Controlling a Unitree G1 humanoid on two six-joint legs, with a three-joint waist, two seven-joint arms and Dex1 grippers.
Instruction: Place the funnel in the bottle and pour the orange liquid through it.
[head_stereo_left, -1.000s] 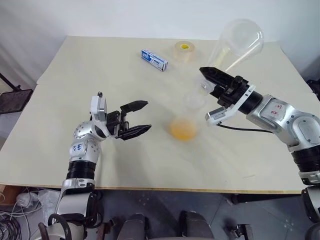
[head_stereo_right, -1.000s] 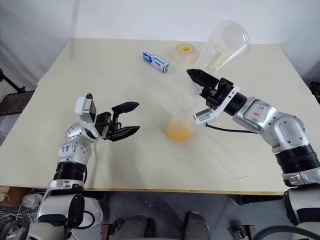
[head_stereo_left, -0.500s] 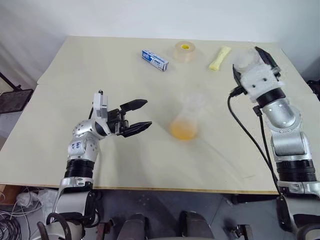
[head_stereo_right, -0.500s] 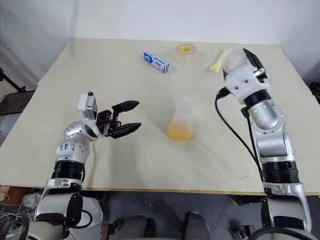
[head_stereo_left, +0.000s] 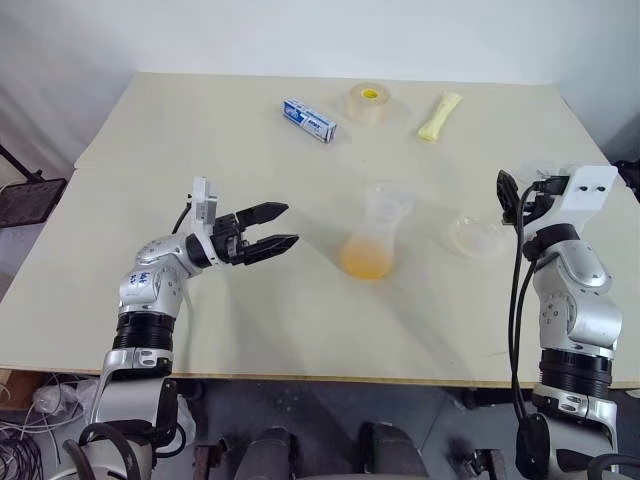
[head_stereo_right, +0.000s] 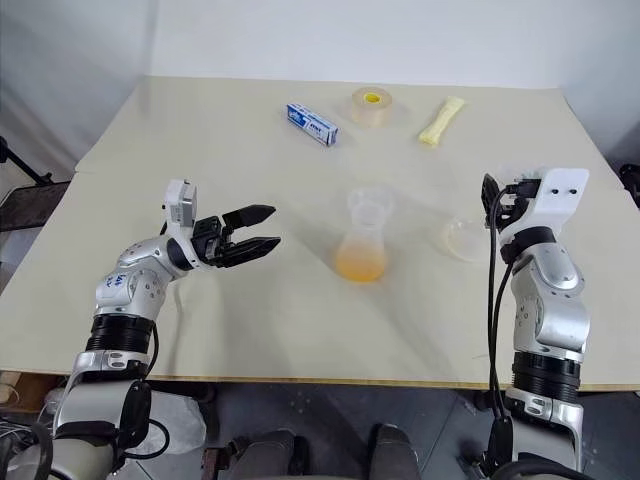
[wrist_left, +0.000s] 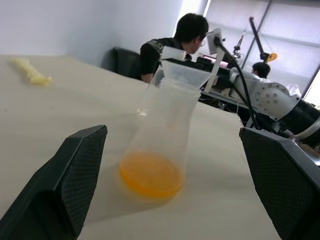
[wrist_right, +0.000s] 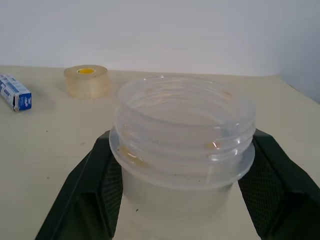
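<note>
We set the emptied clear cup (wrist_right: 182, 145) down between our right gripper (wrist_right: 182, 200) fingers, their grasp loosening; the orange liquid (head_stereo_left: 366, 260) now sits in the bottle (head_stereo_left: 374, 232), funnel (wrist_left: 183, 74) seated, just ahead of our released left gripper (head_stereo_left: 280, 227) fingers.

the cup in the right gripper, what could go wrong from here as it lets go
The clear cup sits between the fingers of the right gripper; pulling away before they clear its rim could tip or drag it. The bottle, funnel in its neck and orange liquid in its base, stands unheld in front of the open left gripper, so a bump there could topple it.
</note>
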